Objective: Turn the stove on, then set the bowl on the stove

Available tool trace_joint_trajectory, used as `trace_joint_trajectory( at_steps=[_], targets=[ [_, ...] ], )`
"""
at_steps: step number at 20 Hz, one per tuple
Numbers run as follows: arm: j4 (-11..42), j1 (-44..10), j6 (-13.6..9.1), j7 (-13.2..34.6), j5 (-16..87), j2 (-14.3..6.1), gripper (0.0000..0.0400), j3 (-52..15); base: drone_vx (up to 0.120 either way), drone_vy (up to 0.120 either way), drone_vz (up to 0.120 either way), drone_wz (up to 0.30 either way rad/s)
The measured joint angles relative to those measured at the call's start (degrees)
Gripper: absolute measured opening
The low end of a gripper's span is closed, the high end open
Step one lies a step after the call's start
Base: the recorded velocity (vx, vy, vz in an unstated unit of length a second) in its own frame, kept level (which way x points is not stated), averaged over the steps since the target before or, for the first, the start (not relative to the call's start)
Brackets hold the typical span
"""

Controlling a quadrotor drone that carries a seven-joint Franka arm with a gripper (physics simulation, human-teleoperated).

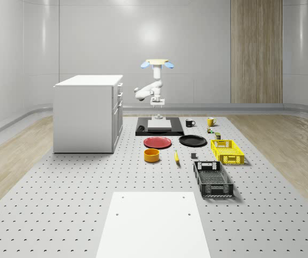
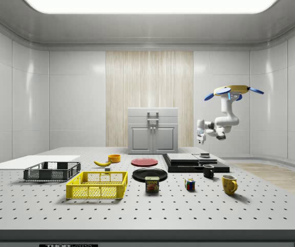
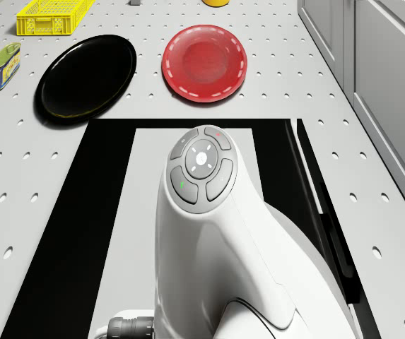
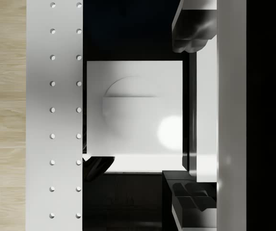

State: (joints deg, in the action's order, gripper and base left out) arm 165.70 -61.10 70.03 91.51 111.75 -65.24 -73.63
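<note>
The stove (image 1: 159, 129) is a black slab with a pale grey plate (image 3: 142, 233), lying on the table's far side. In the wrist view its white square switch panel with a round knob (image 4: 135, 113) lies below the camera. The drone (image 1: 157, 63) hovers over the stove's far end, arm hanging down. My gripper (image 1: 157, 115) points straight down high above the stove, open, with clear air below the fingers and nothing between them. The orange bowl (image 1: 151, 155) sits on the table in front of the red plate, far from the gripper.
A white cabinet (image 1: 87, 113) stands at the whole-scene view's left of the stove. A red plate (image 1: 157, 142) and a black plate (image 1: 192, 141) lie in front of it. To the right are mugs (image 1: 190, 122), a yellow basket (image 1: 227, 151), a black basket (image 1: 213, 179) and a banana (image 1: 176, 156).
</note>
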Motion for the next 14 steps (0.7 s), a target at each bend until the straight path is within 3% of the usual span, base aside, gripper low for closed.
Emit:
trace_joint_trajectory(
  at_steps=[5, 9, 14],
  targets=[
    [-0.10, -0.55, 1.29, 0.51, -0.76, -1.45, 0.0400, -0.49, 0.000, 0.000, -0.112, 0.000],
    [-0.18, -0.94, 2.30, 0.88, -1.35, -2.58, 0.0400, -0.85, 0.080, 0.000, -0.120, 0.000],
    [-0.28, -1.38, 3.54, 1.29, -2.04, -3.93, 0.0400, -1.25, 0.000, 0.096, -0.120, 0.000]
  ],
)
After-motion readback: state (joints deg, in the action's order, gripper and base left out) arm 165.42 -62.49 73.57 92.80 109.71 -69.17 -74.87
